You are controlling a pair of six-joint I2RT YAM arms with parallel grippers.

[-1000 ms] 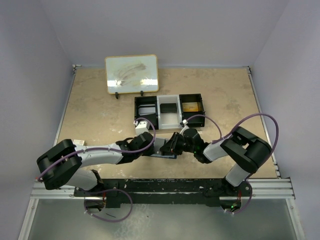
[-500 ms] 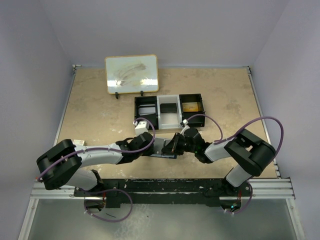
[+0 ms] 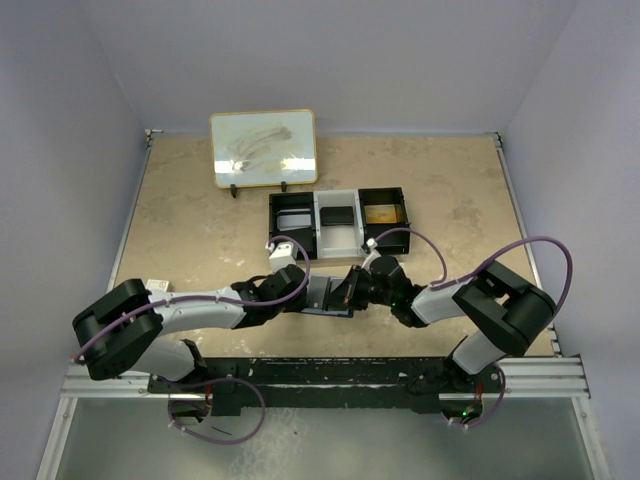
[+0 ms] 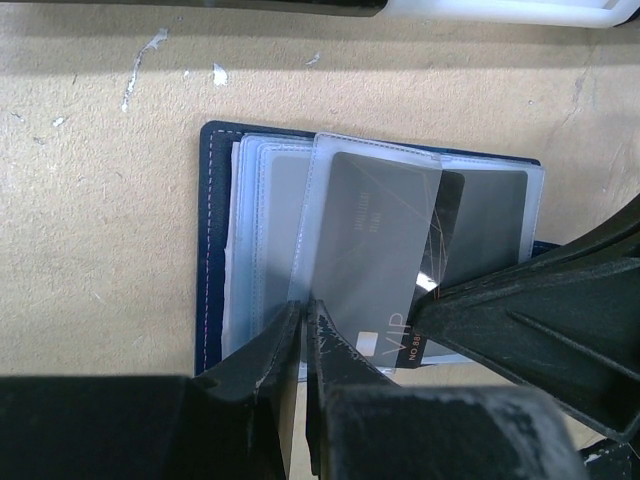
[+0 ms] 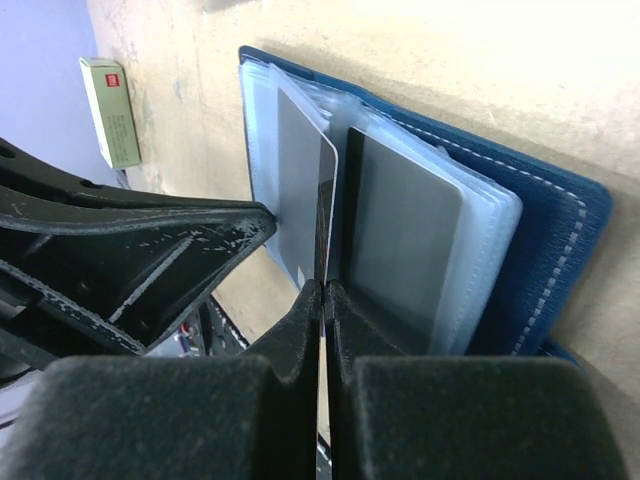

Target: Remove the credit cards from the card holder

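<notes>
Left wrist view: the left pincer is clamping shut on the near edge of a clear sleeve of the open card holder, which is lying just ahead of both pincers. The right pincer is pinching together on the thin edge of a grey credit card.

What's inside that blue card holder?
The card holder holds clear sleeves with grey cards; the VIP card lies skewed on top. Lower sleeves are covered, so further cards cannot be seen.
</notes>
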